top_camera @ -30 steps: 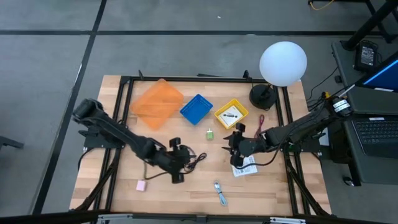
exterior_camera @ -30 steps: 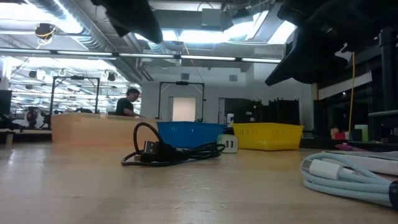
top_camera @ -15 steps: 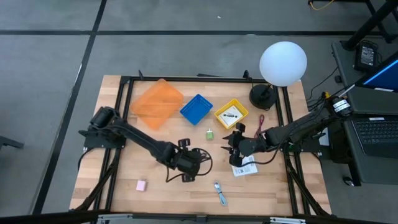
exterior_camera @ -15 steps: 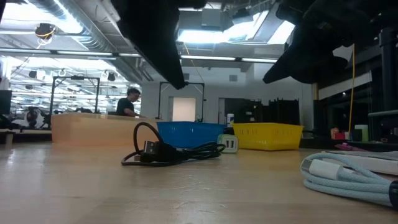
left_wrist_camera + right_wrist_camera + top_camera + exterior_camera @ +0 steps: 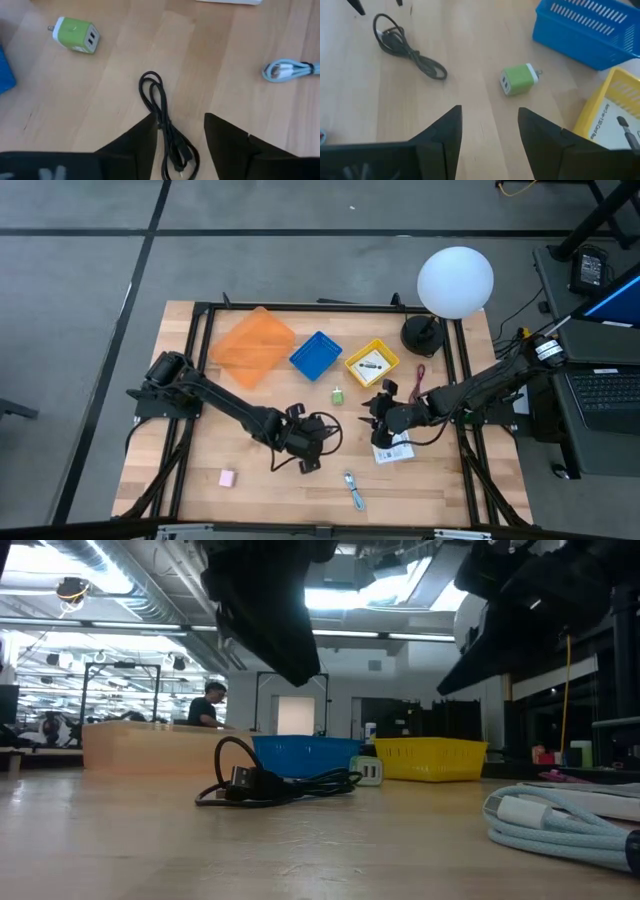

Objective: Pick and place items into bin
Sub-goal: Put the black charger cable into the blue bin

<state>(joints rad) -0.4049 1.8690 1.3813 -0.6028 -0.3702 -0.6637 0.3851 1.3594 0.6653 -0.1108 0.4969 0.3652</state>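
The black coiled cable [image 5: 322, 430] lies flat on the wooden table near its middle; it also shows in the low view [image 5: 270, 785]. My left gripper [image 5: 306, 446] is open and hovers above it. In the left wrist view the cable [image 5: 162, 117] runs between the two fingers [image 5: 137, 145], which are clear of it. My right gripper [image 5: 379, 418] is open and empty, above the table just left of the white printed packet [image 5: 396, 448]. A green charger [image 5: 339, 395] lies between the grippers and the bins. The pink block [image 5: 227, 477] and the blue-silver cable [image 5: 354, 490] lie near the front edge.
Three bins stand at the back: an orange one [image 5: 253, 345], a blue one [image 5: 316, 355] and a yellow one [image 5: 371, 363] with a small item inside. A red cord [image 5: 420, 373] and a lamp with a white globe [image 5: 455, 280] are at the back right.
My left gripper has moved toward the table's right edge, from beside the black cable to right over it, and has opened. The cable has not moved.
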